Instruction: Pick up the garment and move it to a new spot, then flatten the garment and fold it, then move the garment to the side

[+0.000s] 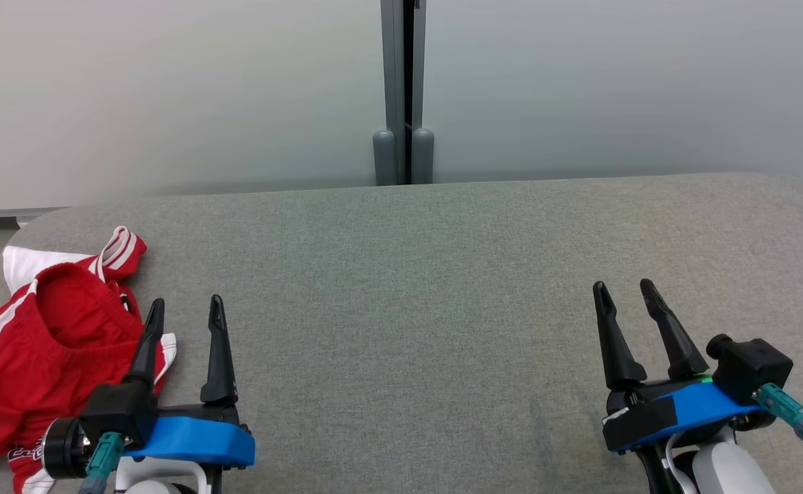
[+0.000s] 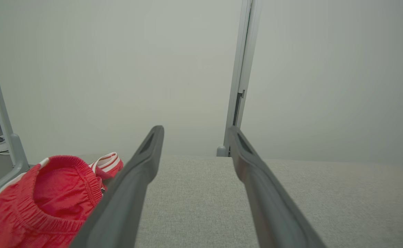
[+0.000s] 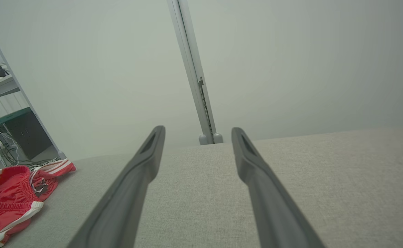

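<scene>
Soft, even, shadowless light; wrist views blur up close.

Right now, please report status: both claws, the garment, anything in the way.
Left claw open, empty, beside the garment. Right claw open, empty, over the table. Garment crumpled at table's left end, not yet picked up. No obstacle seen.

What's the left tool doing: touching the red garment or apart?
Apart: in head and left wrist views the left tool overlaps the garment, but it is held above it.
</scene>
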{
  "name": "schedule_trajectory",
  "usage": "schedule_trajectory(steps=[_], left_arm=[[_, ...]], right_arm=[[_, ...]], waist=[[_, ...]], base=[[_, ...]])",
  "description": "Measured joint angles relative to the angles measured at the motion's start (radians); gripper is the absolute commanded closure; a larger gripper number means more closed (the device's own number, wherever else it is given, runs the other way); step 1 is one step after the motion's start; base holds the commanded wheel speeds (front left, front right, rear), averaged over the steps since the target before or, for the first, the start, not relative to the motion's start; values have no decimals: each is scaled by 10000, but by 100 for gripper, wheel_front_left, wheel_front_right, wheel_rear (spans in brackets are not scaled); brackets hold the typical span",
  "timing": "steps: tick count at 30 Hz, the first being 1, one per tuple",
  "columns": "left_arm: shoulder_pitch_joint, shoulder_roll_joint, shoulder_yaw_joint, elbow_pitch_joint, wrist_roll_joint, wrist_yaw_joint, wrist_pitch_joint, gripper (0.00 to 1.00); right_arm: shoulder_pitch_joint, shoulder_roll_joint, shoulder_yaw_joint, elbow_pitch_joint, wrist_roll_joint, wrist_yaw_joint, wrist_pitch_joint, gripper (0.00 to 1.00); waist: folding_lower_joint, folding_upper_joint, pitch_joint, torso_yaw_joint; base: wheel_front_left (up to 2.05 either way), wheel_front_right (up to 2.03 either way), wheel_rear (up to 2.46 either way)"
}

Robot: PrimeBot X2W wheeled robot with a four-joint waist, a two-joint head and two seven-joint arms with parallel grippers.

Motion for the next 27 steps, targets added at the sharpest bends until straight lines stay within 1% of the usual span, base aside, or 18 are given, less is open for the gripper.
schedule_trajectory(steps=[22,27], left_arm=[[-34,-19,-17,-6,1524,-65,-395,0],[-35,-54,15,40,1565,-92,-395,0]], right_arm=[[-185,69,-19,305,-1469,12,-397,0],[-221,75,-25,360,-1515,12,-399,0]], waist=[[0,0,-10,7],[0,0,-1,2]], base=[[0,0,0],[0,0,0]])
